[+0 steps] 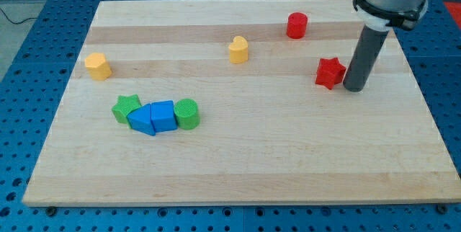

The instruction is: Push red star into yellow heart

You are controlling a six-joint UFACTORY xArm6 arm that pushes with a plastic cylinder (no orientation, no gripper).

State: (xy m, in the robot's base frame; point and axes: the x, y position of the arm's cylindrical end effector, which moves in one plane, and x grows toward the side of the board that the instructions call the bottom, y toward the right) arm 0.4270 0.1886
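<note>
The red star (pixel 330 72) lies on the wooden board at the view's right. My tip (pixel 354 88) rests on the board just right of the red star, touching or nearly touching it. The yellow heart (pixel 238 49) sits to the star's left and a little toward the view's top, well apart from it. The rod rises from the tip to the arm's body at the view's top right.
A red cylinder (pixel 297 25) stands above and left of the star. A yellow block (pixel 97 66) sits at the left. A cluster of a green star (pixel 126 107), two blue blocks (pixel 153 117) and a green cylinder (pixel 187 113) lies lower left. The board's right edge (pixel 425 95) is near the tip.
</note>
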